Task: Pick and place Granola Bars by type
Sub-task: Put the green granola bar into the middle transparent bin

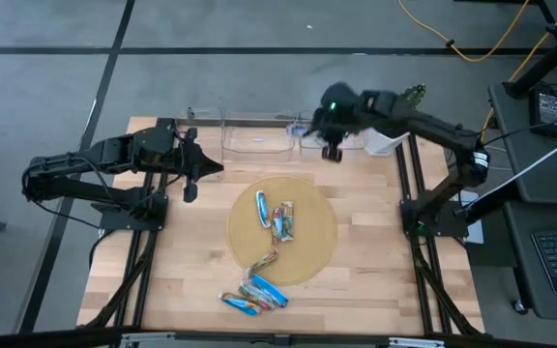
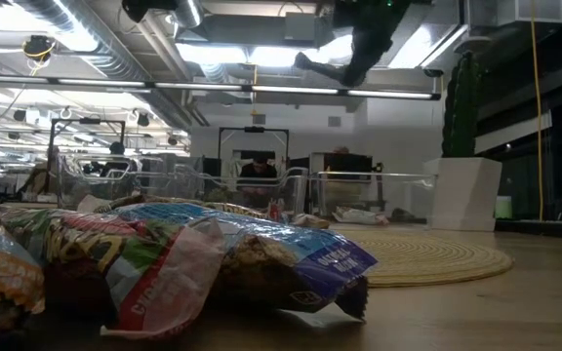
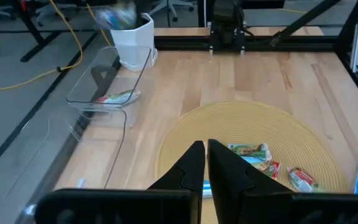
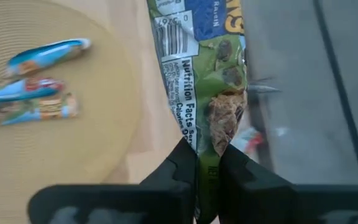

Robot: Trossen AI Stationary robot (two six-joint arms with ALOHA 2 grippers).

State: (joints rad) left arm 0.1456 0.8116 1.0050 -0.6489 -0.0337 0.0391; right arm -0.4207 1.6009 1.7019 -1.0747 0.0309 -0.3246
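Green-wrapped bar, top cut off

You are getting even, soft light over the table from above, with only faint shadows lying under the arms. At table height, ceiling strip lights are glaring against a dim room, and the nearest granola bar wrappers are sitting blurred, too close to focus. The right gripper is smearing in the overhead picture, perhaps from motion. The clear bin is catching pale reflections.
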